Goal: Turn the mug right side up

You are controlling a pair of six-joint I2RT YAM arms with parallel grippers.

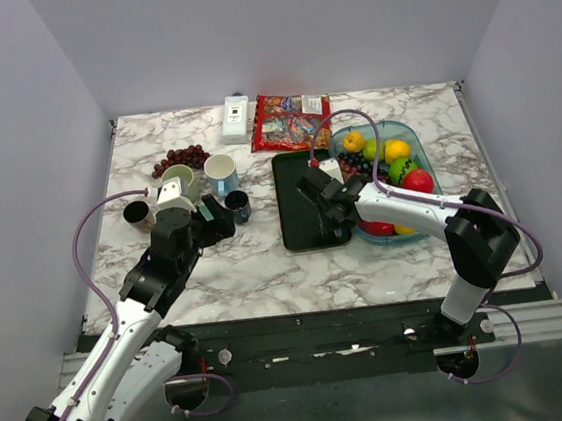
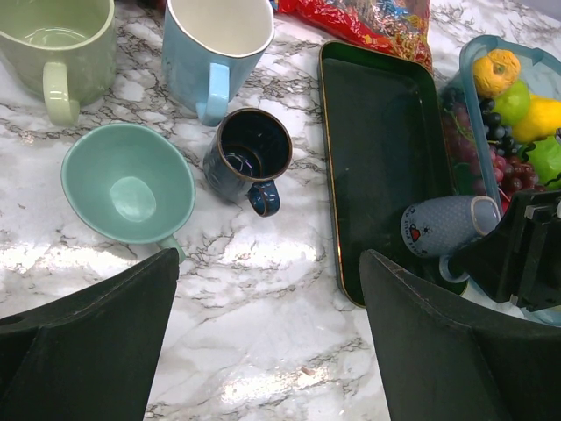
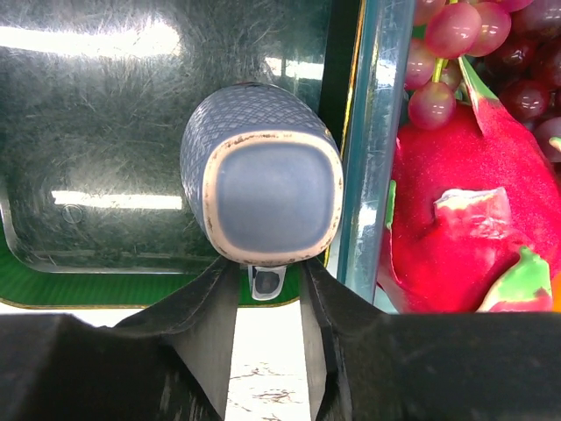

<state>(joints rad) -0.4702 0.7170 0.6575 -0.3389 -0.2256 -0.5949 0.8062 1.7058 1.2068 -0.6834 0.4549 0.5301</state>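
Observation:
A blue-grey mug (image 3: 263, 167) lies tipped on its side over the black tray (image 3: 96, 158), its cream-rimmed base facing the right wrist camera. In the left wrist view the mug (image 2: 443, 226) shows its side with a small heart drawing. My right gripper (image 3: 267, 267) is narrowly closed around the mug's handle (image 3: 267, 282), with its fingertips against the mug near the base. From above, the right gripper (image 1: 321, 188) is at the tray's right side. My left gripper (image 2: 267, 263) is wide open and empty above bare marble, left of the tray.
Near my left gripper stand a green mug (image 2: 53, 44), a light blue mug (image 2: 215, 48), a dark blue cup (image 2: 250, 153) and a teal cup (image 2: 127, 184). A fruit tub (image 1: 428, 170) adjoins the tray's right edge. A brown cup (image 1: 140, 215), grapes (image 1: 180, 159), a white box (image 1: 236, 118) and a snack bag (image 1: 290, 121) lie behind.

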